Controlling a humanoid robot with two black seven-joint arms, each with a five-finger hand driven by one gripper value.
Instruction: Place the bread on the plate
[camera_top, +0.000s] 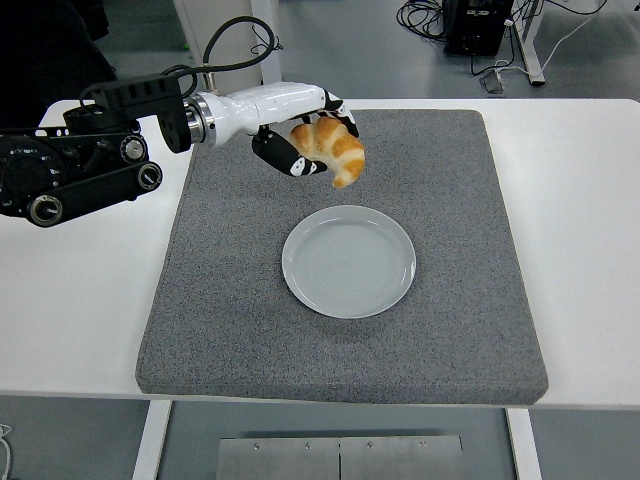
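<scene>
A white table (585, 200) carries a large square mat of grey, felt-like material (230, 290), and on the mat, near its middle, sits a round, pale grey-green plate (348, 261), bare of food. The robot's left arm reaches in from the left edge, black and jointed at the side, white along the forearm. Its left hand (300, 140) is closed around a golden-brown, crescent-shaped croissant (332, 146), the bread of the task, fingers curled under and behind it. The croissant hangs in the air over the mat, just beyond the plate's far rim and a little to its left, not touching anything below.

To do this step well, I judge the hand should carry the croissant toward the near side and slightly right until it is over the plate's centre, lower it close to the surface, and only then open, so the curved pastry does not roll off the rim.

The fingers are plainly visible around the croissant, but how firm the hold is cannot be told. The height of the croissant above the mat is also hard to read from this high view. The right arm is out of sight.
</scene>
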